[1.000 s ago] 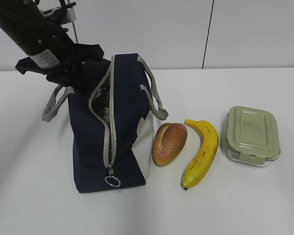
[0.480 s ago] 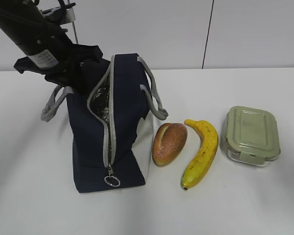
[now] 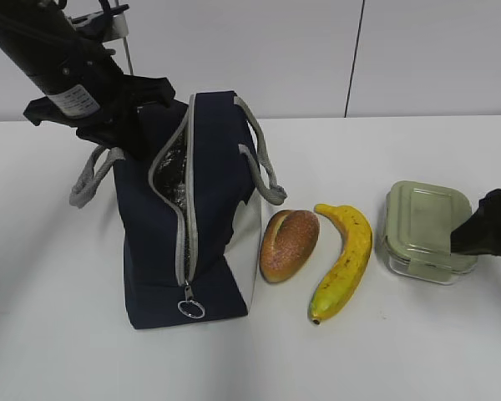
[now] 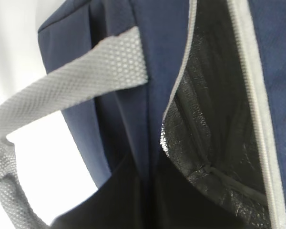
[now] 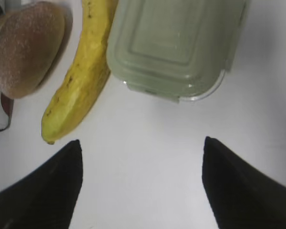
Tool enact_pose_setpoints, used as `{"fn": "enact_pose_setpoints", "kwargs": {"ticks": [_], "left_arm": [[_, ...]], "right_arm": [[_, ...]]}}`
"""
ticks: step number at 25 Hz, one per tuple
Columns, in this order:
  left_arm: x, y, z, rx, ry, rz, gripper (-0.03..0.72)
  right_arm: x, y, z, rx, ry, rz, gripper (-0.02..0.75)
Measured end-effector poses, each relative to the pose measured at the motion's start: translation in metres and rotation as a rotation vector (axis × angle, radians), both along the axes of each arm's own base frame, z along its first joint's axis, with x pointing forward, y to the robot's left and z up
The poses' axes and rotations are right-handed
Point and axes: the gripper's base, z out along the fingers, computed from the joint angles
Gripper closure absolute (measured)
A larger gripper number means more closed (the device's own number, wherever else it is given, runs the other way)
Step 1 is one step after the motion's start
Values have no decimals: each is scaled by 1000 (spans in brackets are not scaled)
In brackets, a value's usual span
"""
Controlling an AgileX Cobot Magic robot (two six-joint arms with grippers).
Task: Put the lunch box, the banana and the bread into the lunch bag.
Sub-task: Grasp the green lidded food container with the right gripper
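Observation:
The navy lunch bag stands upright at the left, its zipper open and silver lining showing. My left gripper is shut on the bag's fabric beside the opening, near a grey handle. To the right of the bag lie the bread, the banana and the green-lidded lunch box, in a row on the table. My right gripper hovers open at the lunch box's right side. In the right wrist view the gripper is empty, short of the lunch box, banana and bread.
The white table runs to a pale wall behind. The zipper's metal ring pull hangs at the bag's near end. The bag's second grey handle droops toward the bread.
My right gripper has come into the exterior view from the right edge and now sits beside the lunch box. The left arm and the bag have barely shifted.

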Motion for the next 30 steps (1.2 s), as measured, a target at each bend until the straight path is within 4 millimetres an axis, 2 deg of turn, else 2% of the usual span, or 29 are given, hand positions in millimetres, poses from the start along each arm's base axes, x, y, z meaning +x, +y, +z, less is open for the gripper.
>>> {"fn": "enact_pose_setpoints", "kwargs": {"ticks": [10,22,26,30], "left_arm": [[0,0,0,-5,2,1,690],[0,-1,0,-11,4,2,690],[0,-1,0,-14,5,3,690],[0,-1,0,-15,5,3,690]], "right_arm": [[34,-29,-24,126,94,-44,161],[92,-70,-48,300,244,-17,162],[101,-86,-59,324,268,-47,162],[102,-90,-71,333,293,-64,161]]}}
